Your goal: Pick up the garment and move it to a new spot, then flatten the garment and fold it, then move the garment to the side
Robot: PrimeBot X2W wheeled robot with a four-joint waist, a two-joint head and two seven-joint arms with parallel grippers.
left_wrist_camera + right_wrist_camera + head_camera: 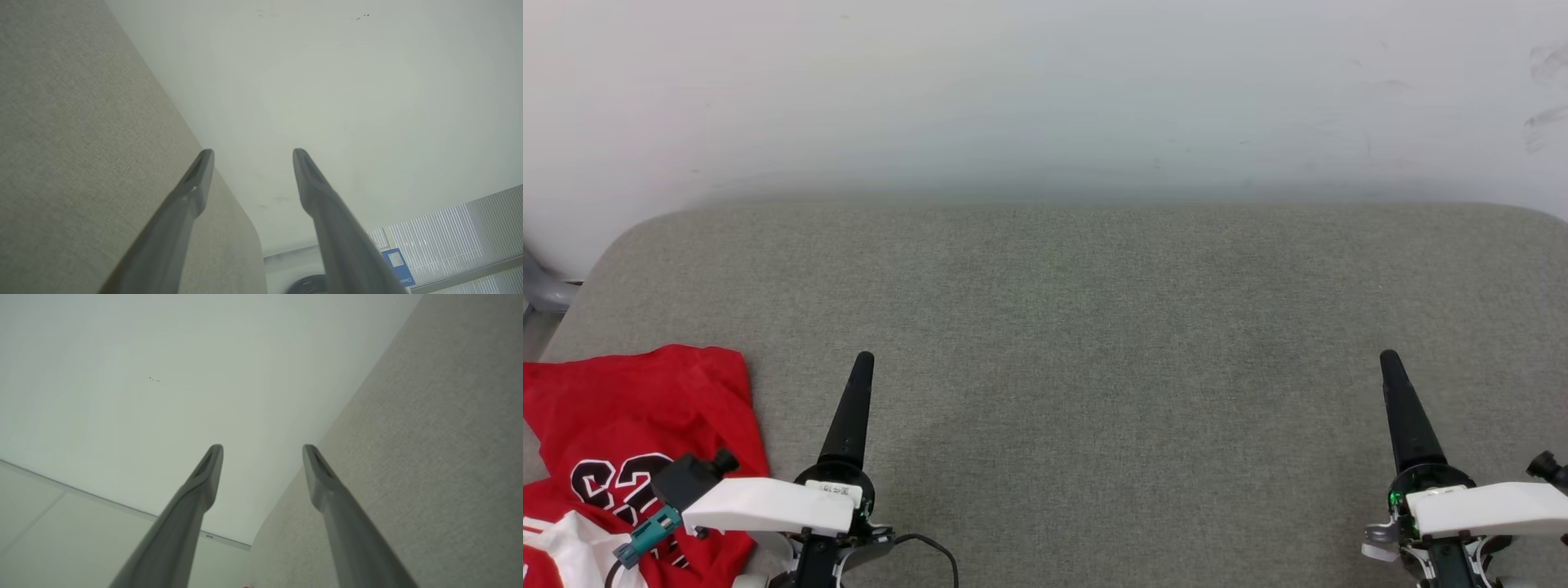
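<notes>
The garment [621,416], bright red with black white-outlined print and a white sleeve, lies folded at the near left corner of the grey table [1094,327]. My left gripper [862,359] hovers just right of it, apart from the cloth. In the left wrist view my left gripper [252,155] stands open with nothing between its fingers. My right gripper [1388,358] is at the lower right of the head view, far from the garment. Seen from the right wrist, my right gripper [263,450] is open and holds nothing.
A pale wall [1045,98] rises right behind the table's far edge. The table has rounded corners. A grey object [543,286] sits off the table's left side. Window blinds [449,228] and a blue label [398,265] appear in the left wrist view.
</notes>
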